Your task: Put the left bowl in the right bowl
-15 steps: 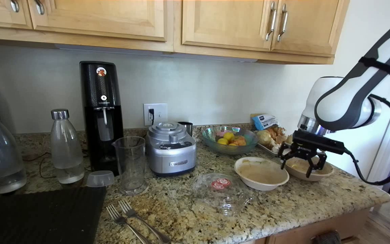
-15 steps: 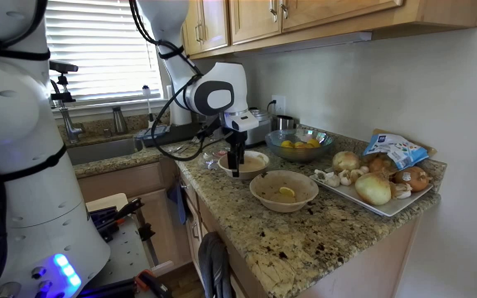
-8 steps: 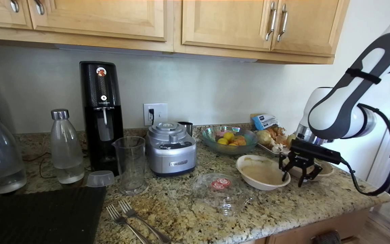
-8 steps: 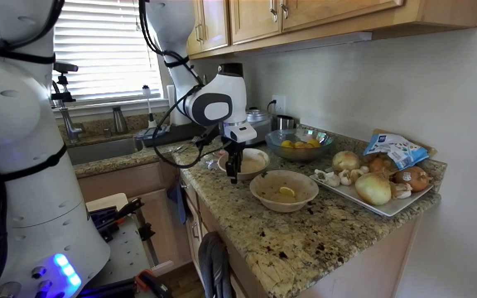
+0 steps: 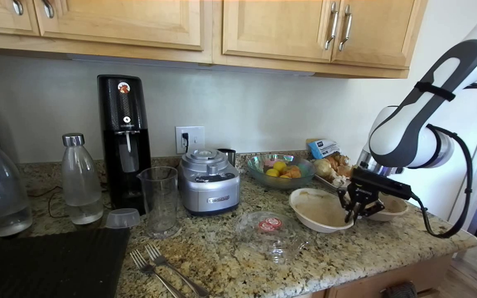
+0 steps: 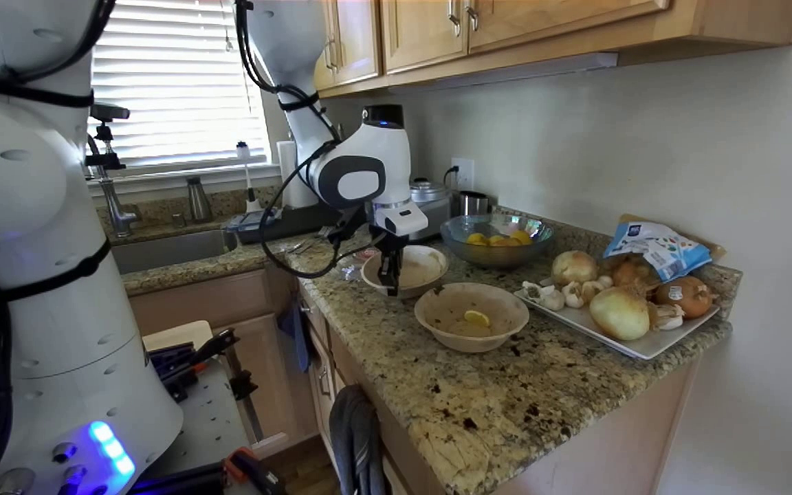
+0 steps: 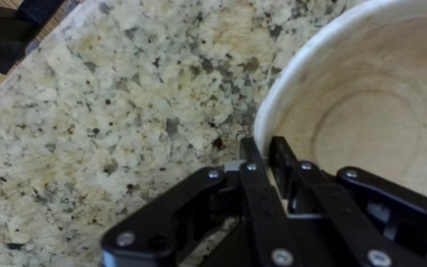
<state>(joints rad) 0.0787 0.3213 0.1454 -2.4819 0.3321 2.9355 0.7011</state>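
Well, we see the speckled countertop [image 6: 520, 405], and on it the glass bowl [image 6: 496, 260] of fruit [image 6: 522, 237]. In both exterior views we find the left bowl [image 5: 319, 209] standing on the countertop, just beside the right bowl [image 6: 465, 302]. We have the gripper [image 7: 264, 149] pinching the left bowl's rim, one finger within, one outside. We spot a yellow citrus slice [image 6: 476, 317] in the right bowl.

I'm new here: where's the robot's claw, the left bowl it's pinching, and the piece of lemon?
Gripper [image 7: 265, 148]: wrist view, midway between its fingertips.
Left bowl [image 5: 320, 210]: in an exterior view, on its inner floor.
Piece of lemon [image 6: 476, 318]: in an exterior view, on its yellow surface.
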